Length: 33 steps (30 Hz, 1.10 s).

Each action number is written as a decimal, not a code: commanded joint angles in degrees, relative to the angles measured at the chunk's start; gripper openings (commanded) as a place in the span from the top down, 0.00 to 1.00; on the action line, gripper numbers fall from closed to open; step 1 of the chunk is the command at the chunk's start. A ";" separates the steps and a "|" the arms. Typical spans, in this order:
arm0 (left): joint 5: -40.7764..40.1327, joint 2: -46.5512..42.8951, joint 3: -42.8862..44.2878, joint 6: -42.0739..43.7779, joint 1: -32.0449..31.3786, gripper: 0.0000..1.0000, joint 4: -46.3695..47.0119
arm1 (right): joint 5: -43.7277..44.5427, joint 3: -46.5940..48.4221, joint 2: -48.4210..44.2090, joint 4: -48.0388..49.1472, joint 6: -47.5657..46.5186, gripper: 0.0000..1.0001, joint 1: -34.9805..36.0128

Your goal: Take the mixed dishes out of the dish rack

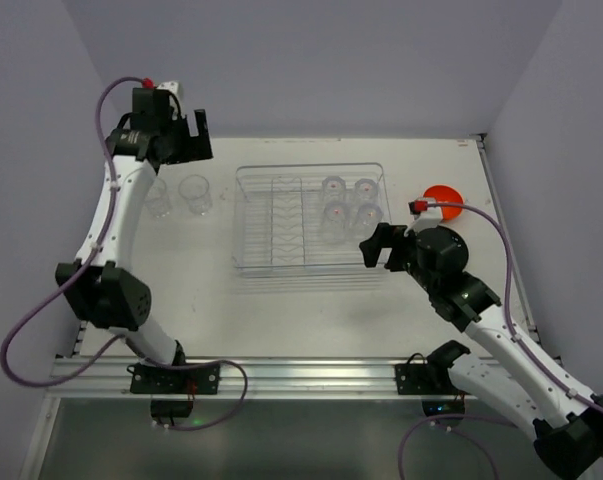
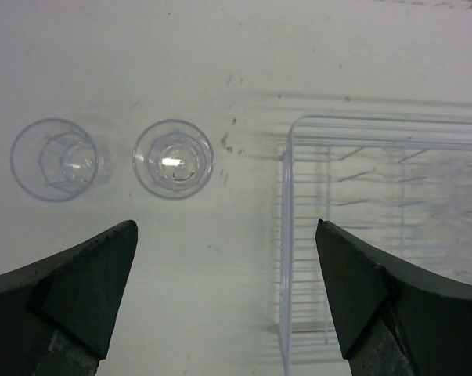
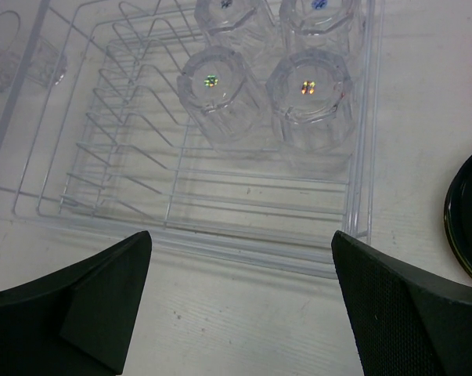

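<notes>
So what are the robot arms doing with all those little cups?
They are emptying the dish rack. On the table, left of the rack, stand two clear cups, and the left pincer hangs open above them. The rack's right end holds four clear cups. The right pincer hangs open near that end, holding nothing. The orange bowl sits on the table to the right.

Overhead view spans the table (image 1: 311, 310); both wrist views look down onto the dish rack (image 1: 281, 230)
</notes>
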 commanded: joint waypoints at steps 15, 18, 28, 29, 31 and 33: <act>-10.21 -58.66 -60.71 -8.18 0.01 0.00 23.57 | -0.17 16.87 18.50 -3.20 6.97 0.01 3.30; -10.21 -59.73 -63.88 -7.75 0.01 0.00 25.60 | 3.72 23.29 25.97 -6.29 7.77 0.01 5.05; -7.49 -61.66 -65.02 -8.19 -0.43 0.00 25.51 | 9.27 42.27 47.07 -14.37 -0.13 0.01 6.37; -7.14 -61.57 -65.11 -8.10 -0.43 0.00 25.51 | 9.36 42.90 48.13 -14.56 -2.49 0.01 6.29; -5.21 -61.13 -65.29 -8.01 -0.43 0.00 25.77 | 9.36 44.22 50.42 -14.47 -4.70 0.01 6.11; -3.63 -60.69 -65.38 -7.75 -0.43 0.00 26.03 | 6.56 45.27 52.00 -14.47 -8.04 0.01 5.76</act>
